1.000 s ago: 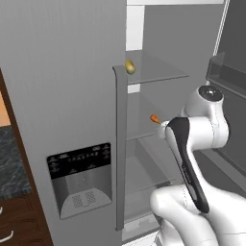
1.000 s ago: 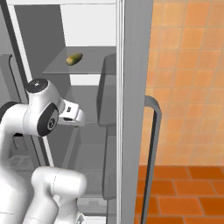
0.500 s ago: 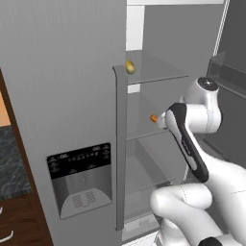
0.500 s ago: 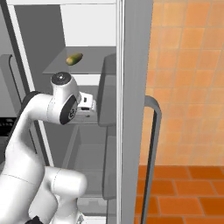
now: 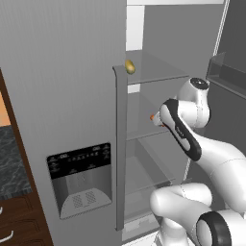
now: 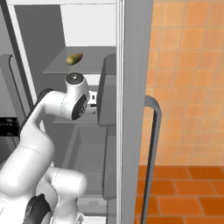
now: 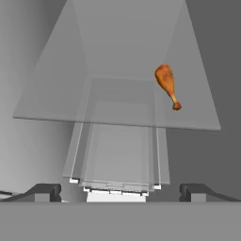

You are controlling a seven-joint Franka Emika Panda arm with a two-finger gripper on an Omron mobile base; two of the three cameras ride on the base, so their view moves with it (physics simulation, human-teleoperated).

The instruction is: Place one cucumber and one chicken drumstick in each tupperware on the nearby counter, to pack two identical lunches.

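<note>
Drumstick (image 7: 167,85) near the shelf's (image 7: 117,117) right edge may skid off if wide-open gripper (image 7: 120,190) nudges it.

My two base cameras flank my arm (image 5: 192,129), sharing the open fridge (image 6: 87,65); my hand camera looks closely down at a shelf (image 7: 117,113).

The fridge door (image 5: 62,96) at the left of the left base view looks like brushed matt grey metal, its dispenser panel (image 5: 81,178) glossy black. The shelves (image 7: 117,101) inside are clear, smooth glass. The chicken drumstick (image 7: 166,84) has a browned, slightly shiny skin. At lower left, the worktop (image 5: 10,163) is speckled dark stone over brown wood drawers (image 5: 21,223). The right wall (image 6: 188,78) is matt orange tile.
</note>
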